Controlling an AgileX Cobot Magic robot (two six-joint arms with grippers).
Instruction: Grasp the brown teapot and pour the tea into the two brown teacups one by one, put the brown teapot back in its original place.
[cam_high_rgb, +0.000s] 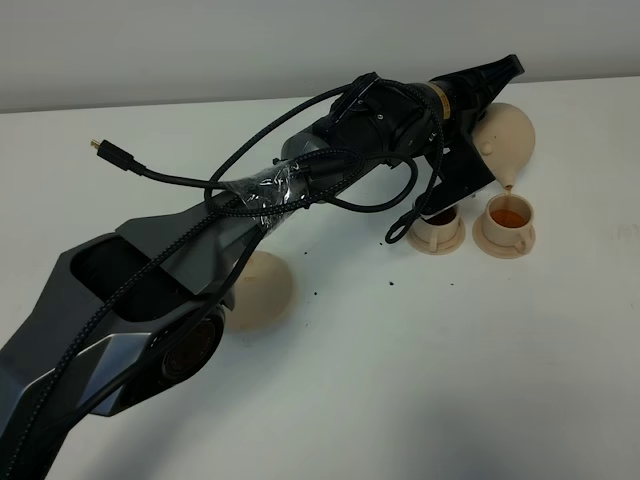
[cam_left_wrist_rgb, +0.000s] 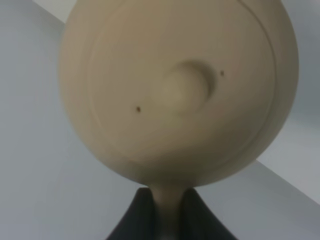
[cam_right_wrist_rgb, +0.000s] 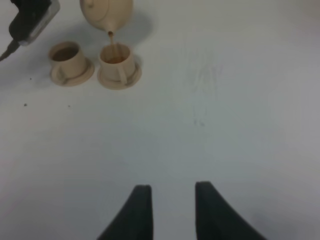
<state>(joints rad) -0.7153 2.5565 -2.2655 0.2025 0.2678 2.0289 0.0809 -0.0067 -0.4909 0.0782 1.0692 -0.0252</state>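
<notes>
The tan teapot (cam_high_rgb: 510, 132) hangs tilted above the right-hand teacup (cam_high_rgb: 508, 217), and a thin stream of tea falls from its spout into that cup. My left gripper (cam_high_rgb: 478, 112) is shut on the teapot's handle; in the left wrist view the lidded teapot (cam_left_wrist_rgb: 180, 90) fills the frame, its handle between the fingers (cam_left_wrist_rgb: 131, 221). The left-hand teacup (cam_high_rgb: 438, 222) holds dark tea. Both cups stand on small saucers. The right wrist view shows the teapot (cam_right_wrist_rgb: 106, 12), the cup being filled (cam_right_wrist_rgb: 118, 61) and the other cup (cam_right_wrist_rgb: 67, 56). My right gripper (cam_right_wrist_rgb: 168, 210) is open and empty over bare table.
A rounded tan object (cam_high_rgb: 260, 292) lies partly under the left arm at mid-left. A loose black cable with a plug (cam_high_rgb: 103, 151) sticks out over the table at the left. Small dark specks (cam_high_rgb: 392, 281) lie near the cups.
</notes>
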